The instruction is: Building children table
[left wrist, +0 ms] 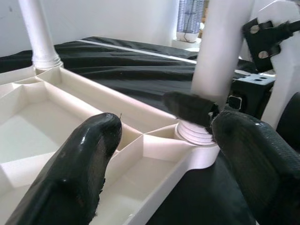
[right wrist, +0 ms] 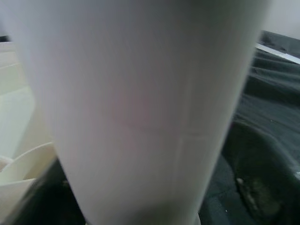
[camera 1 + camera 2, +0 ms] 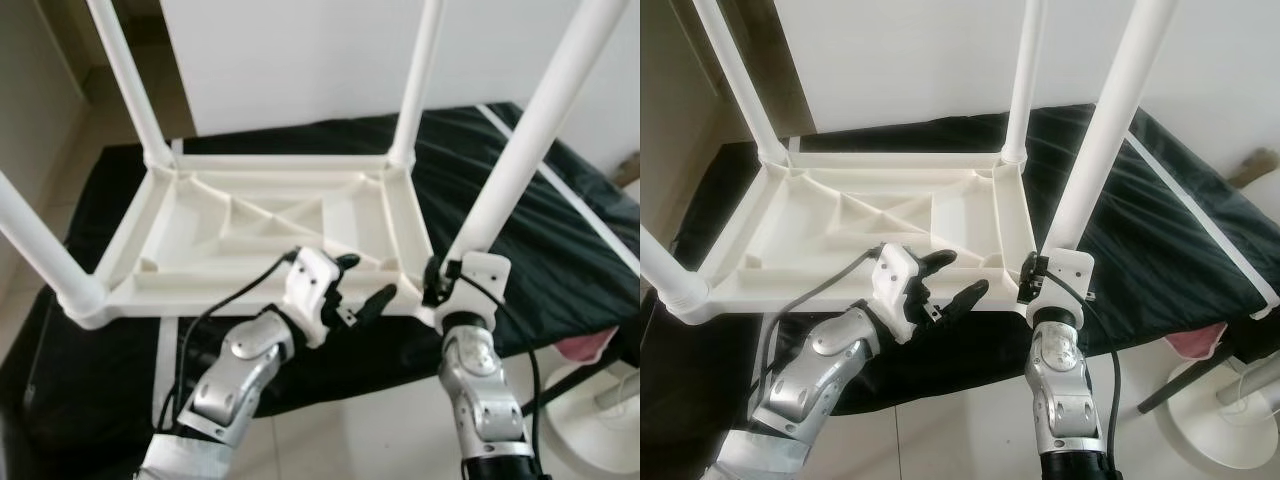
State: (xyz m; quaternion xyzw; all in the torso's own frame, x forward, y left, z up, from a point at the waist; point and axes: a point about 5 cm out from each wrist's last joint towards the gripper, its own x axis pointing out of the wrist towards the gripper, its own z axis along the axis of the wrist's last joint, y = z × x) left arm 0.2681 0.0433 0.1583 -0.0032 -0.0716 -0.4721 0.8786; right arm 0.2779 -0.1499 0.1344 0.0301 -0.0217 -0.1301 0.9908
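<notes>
White children's table [image 3: 270,225], inverted on a black-covered bed [image 3: 540,230], all four legs seated; right gripper [image 3: 440,285] clasped the near-right leg [image 3: 520,150], left gripper [image 3: 360,290] spread, empty; righting remained.

White plastic children's table [image 3: 270,225] — inverted on a black-covered bed [image 3: 560,230], ribbed underside up — all four tubular legs [image 3: 530,140] standing upright.
</notes>
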